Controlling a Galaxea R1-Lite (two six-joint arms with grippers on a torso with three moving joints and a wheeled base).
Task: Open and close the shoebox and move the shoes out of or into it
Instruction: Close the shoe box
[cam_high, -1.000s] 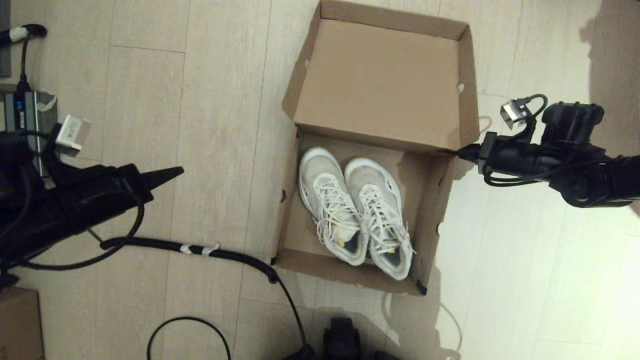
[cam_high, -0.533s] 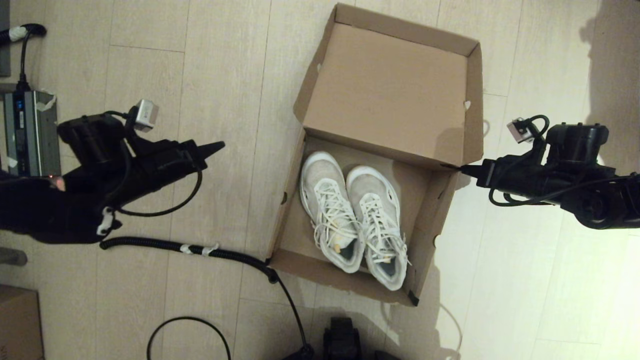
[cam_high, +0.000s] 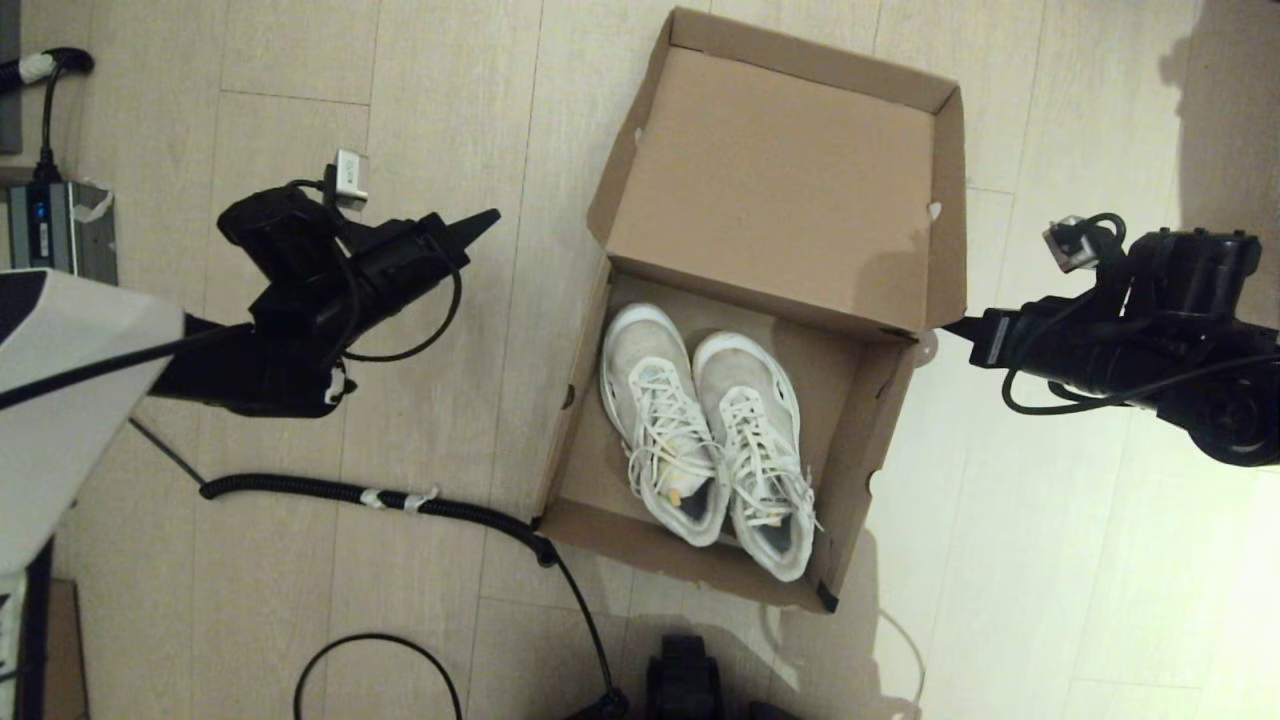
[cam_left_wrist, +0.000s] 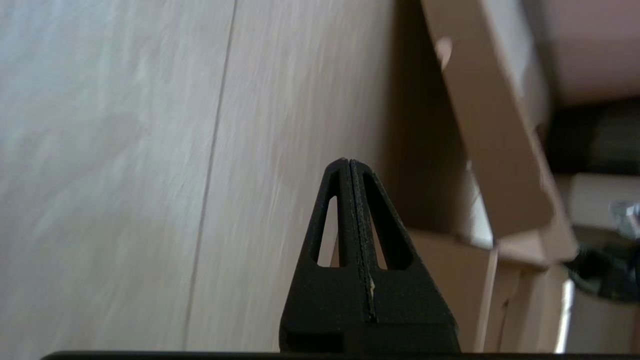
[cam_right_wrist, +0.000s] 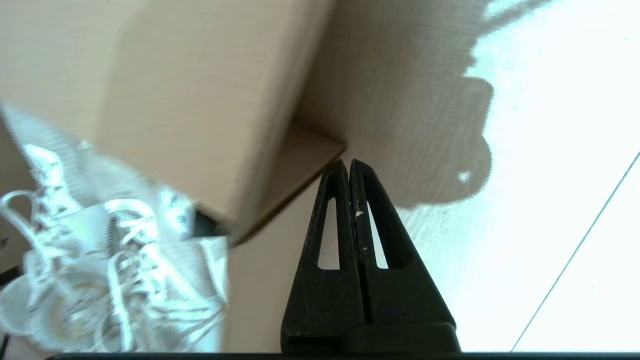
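The brown shoebox (cam_high: 580, 440) stands open on the floor, its hinged lid (cam_high: 780, 180) tilted up and back. Inside lie the two white lace-up shoes (cam_high: 710, 440) side by side, also showing in the right wrist view as shoes (cam_right_wrist: 115, 260). My left gripper (cam_high: 487, 217) hovers left of the lid, shut and empty, a short gap from the lid's left flap (cam_left_wrist: 495, 150). My right gripper (cam_high: 950, 325) is shut, its tip right at the lid's right corner (cam_right_wrist: 320, 150); nothing is between its fingers.
A black corrugated cable (cam_high: 400, 500) runs across the floor to the box's near left corner. A grey power unit (cam_high: 50, 235) sits at the far left. Another cardboard box (cam_high: 60, 640) shows at the bottom left edge. Pale plank floor surrounds the shoebox.
My left arm has swung up and right toward the lid's left side. The lid and box turned slightly clockwise together; my right gripper drew slightly right.
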